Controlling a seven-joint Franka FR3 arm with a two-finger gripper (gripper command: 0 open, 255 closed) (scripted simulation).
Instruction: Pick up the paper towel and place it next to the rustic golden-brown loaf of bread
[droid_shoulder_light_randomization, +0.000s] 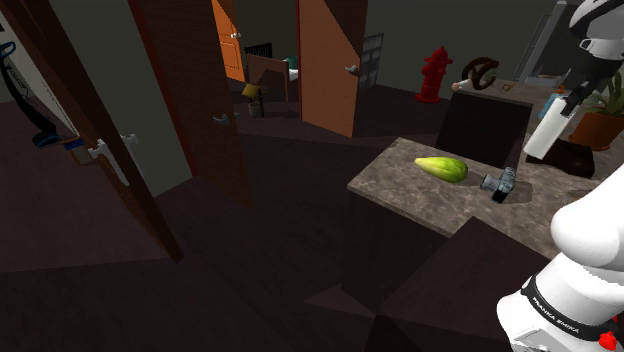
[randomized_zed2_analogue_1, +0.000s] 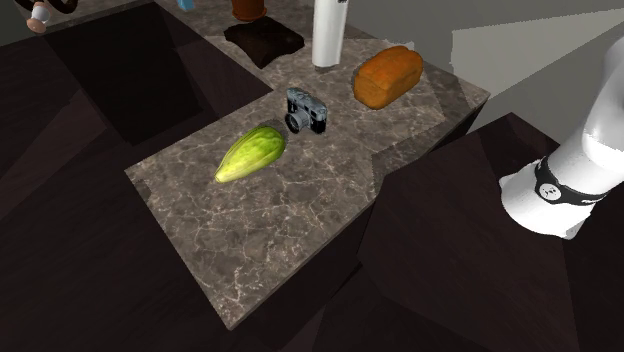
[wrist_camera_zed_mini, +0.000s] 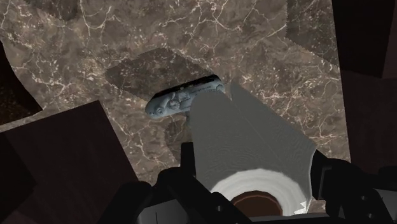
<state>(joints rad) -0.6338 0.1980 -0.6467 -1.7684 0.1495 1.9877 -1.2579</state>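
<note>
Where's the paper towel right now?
Clasped by the tool, the paper towel shows at the second exterior view's top, between the dark mat and the loaf.

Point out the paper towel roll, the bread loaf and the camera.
paper towel roll (randomized_zed2_analogue_1: 330, 35), second exterior view, white side
bread loaf (randomized_zed2_analogue_1: 388, 75), second exterior view, top crust
camera (randomized_zed2_analogue_1: 308, 108), second exterior view, grey body

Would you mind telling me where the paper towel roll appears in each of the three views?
Shoulder view: paper towel roll at upper right, tilted.
Second exterior view: the roll at top centre.
Wrist view: the roll clasped in the gripper, pointing toward the small grey camera.
Shared landmark: the small grey camera.
</note>
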